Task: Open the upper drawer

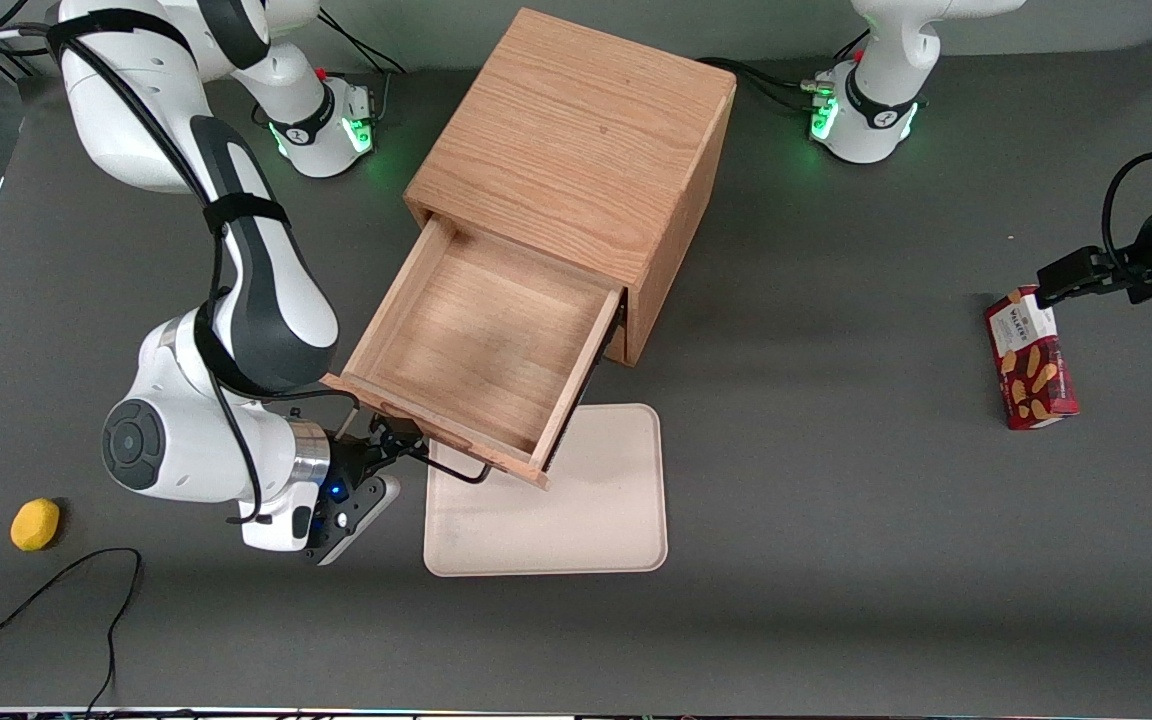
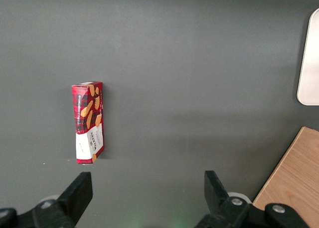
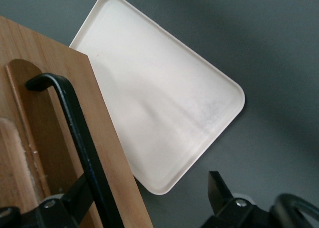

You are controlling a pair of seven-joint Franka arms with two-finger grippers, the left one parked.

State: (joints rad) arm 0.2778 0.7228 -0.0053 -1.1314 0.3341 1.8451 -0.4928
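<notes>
Claw: gripper (image 1: 414, 452) at the pulled-out drawer's front, at the handle's end toward the working arm, high over the table (image 1: 836, 500)
Claw state: fingers spread apart, 1 on each side of the bar, not clamped on it

Front view
Upper drawer: upper drawer (image 1: 481, 345) slid far out of the cabinet (image 1: 576, 150), toward the front camera; light oak, shallow, bare wood floor, 4 low walls
Handle: thin black bar handle (image 1: 456, 468) on the drawer front, partly hidden under the front edge
Tray: cream tray (image 1: 576, 510) on the table, its edge under the drawer's front corner
Lemon: yellow lemon (image 1: 35, 524) toward the working arm's end, near a black cable (image 1: 46, 590)
Box: red cookie box (image 1: 1031, 358) toward the parked arm's end

Left wrist view
Box: red cookie box (image 2: 88, 122) lying flat on grey table (image 2: 199, 63)
Tray: corner only (image 2: 310, 63)
Cabinet: oak corner (image 2: 294, 183)

Right wrist view
Drawer front: oak panel (image 3: 107, 153) with recessed grip cut-out
Handle: black bar (image 3: 82, 138) running between the 2 fingers, 1 finger (image 3: 79, 195) right against it, the other (image 3: 218, 188) well apart
Tray: cream, rounded corners (image 3: 169, 93), lower than the drawer front
</notes>
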